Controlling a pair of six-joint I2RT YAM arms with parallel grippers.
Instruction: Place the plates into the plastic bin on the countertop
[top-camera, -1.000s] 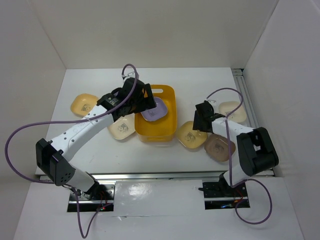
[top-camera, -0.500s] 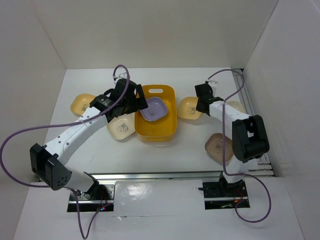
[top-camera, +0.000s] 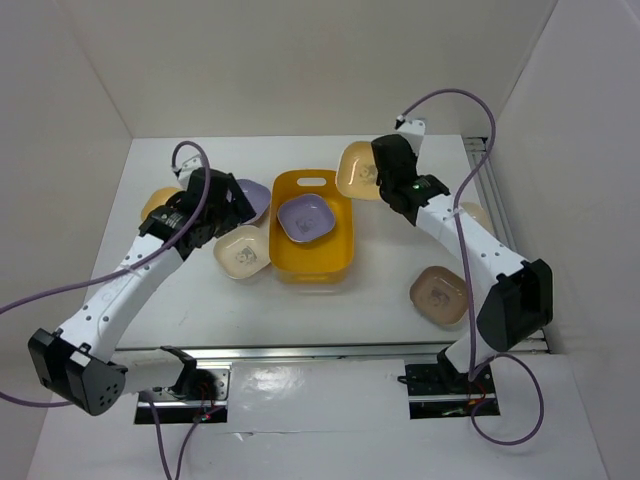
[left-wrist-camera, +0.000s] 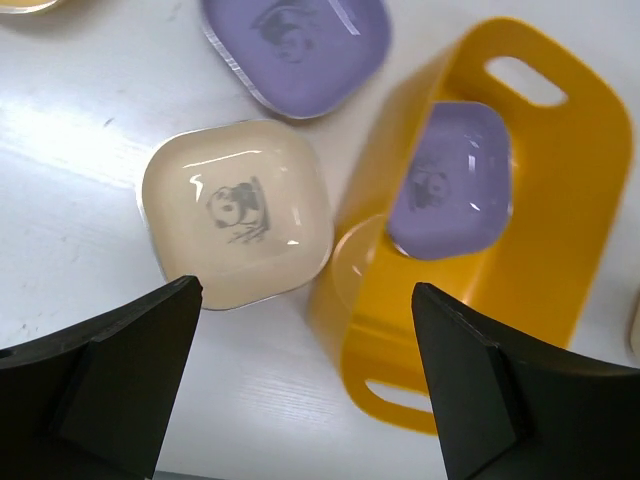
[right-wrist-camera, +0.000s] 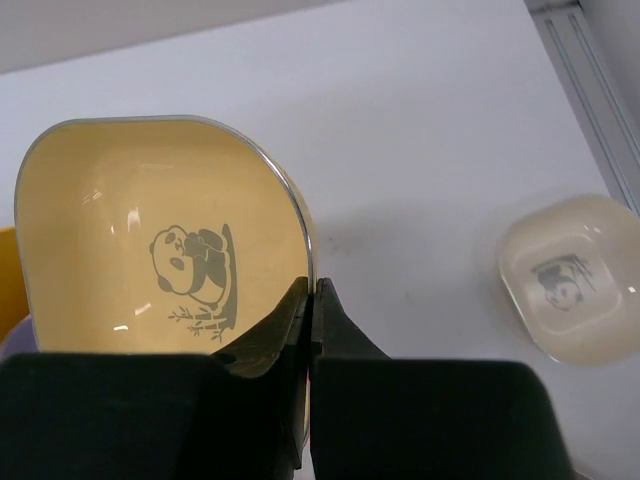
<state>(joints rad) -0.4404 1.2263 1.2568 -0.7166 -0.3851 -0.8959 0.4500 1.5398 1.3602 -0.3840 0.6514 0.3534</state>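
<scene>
The right fingers (right-wrist-camera: 350, 345) are pinched shut on the rim of a yellow plate (right-wrist-camera: 160, 250). It sticks out beyond their tips with its panda print facing the wrist. From above, it is held just beside the far right corner of the plastic bin (top-camera: 340, 255).

The left fingers (left-wrist-camera: 110, 380) are spread wide with nothing between them. They hover over the table (top-camera: 200, 300) to the left of the bin. A cream plate (left-wrist-camera: 235, 215) and the bin's edge lie below the gap.

I count seven plates and one bin:
- **Lavender, two:** a lavender plate (top-camera: 305, 217) lies inside the bin, and a second lavender plate (left-wrist-camera: 295, 45) sits on the table just left of it.
- **Cream, two:** the one under the left fingers, and a second cream plate (right-wrist-camera: 565, 275) far right.
- **Yellow, two:** the held one, and a second yellow plate (top-camera: 153, 205) far left, partly hidden by the arm.
- **Brown, one:** a brown plate (top-camera: 438, 293) lies near right.
</scene>
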